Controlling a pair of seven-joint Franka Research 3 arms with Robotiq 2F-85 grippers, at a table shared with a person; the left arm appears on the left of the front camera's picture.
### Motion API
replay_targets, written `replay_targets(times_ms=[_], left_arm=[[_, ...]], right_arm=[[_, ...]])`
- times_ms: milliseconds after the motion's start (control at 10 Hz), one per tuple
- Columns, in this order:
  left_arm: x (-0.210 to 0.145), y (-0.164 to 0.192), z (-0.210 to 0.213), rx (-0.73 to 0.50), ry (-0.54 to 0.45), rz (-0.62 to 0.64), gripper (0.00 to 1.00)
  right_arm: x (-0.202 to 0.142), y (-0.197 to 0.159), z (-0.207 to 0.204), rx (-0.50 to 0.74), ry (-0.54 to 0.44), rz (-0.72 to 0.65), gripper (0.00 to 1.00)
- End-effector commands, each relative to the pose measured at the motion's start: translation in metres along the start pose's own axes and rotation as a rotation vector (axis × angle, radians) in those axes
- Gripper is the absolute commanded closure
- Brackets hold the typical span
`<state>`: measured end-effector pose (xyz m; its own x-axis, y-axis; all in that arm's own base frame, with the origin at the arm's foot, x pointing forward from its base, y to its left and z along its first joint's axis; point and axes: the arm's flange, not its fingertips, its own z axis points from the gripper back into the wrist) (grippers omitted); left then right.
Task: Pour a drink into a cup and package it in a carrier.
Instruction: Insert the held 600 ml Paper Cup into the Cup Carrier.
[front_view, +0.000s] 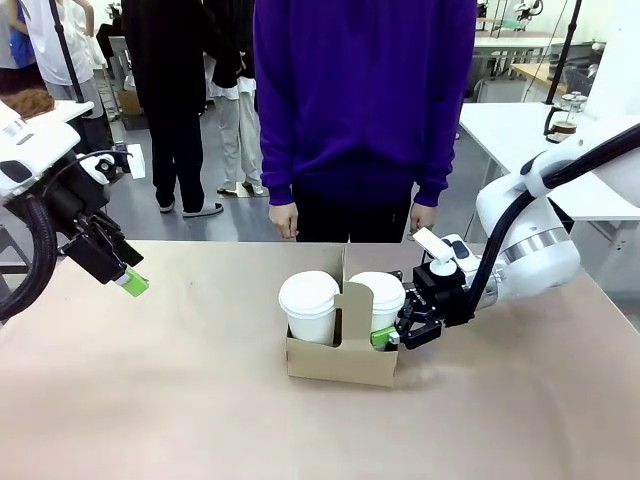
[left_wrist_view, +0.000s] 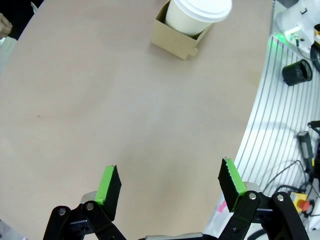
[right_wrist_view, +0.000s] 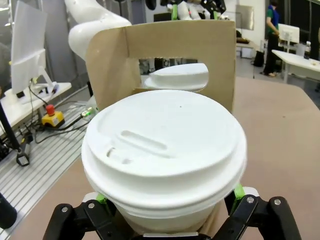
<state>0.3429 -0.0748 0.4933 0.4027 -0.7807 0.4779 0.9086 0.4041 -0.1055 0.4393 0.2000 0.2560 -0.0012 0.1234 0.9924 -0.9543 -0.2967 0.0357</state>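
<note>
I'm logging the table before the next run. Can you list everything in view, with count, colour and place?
cups: two, white paper with white domed lids, standing in the carrier's slots, one each side of the handle.
carrier: one, brown cardboard, mid-table, upright centre handle with cut-out.
table: one, tan top.
person: one, purple top, standing at the far side, hands down.
left gripper: black with green pads, open, raised over the table's left side, holding nothing.
right gripper: black with green pads, jaws either side of the right-hand cup.
</note>
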Motion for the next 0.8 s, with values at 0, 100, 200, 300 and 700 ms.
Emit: replay_targets(times_ms=[0, 100, 200, 300, 700], left_arm=[[-0.001, 0.0, 0.001, -0.01, -0.011, -0.014, 0.03], [-0.001, 0.0, 0.001, -0.01, -0.011, -0.014, 0.03], [-0.001, 0.0, 0.001, -0.01, -0.011, -0.014, 0.03], [-0.001, 0.0, 0.001, -0.01, -0.011, -0.014, 0.03], [-0.001, 0.0, 0.001, -0.01, -0.011, -0.014, 0.03]], right_arm=[[0.007, 0.005, 0.017, -0.01, 0.014, 0.052, 0.0], [0.014, 0.008, 0.03, -0.03, 0.017, 0.062, 0.0], [0.022, 0.01, 0.05, -0.069, 0.021, 0.062, 0.0], [0.03, 0.012, 0.071, -0.105, 0.019, 0.066, 0.0], [0.065, 0.048, 0.168, -0.288, 0.061, -0.03, 0.0]])
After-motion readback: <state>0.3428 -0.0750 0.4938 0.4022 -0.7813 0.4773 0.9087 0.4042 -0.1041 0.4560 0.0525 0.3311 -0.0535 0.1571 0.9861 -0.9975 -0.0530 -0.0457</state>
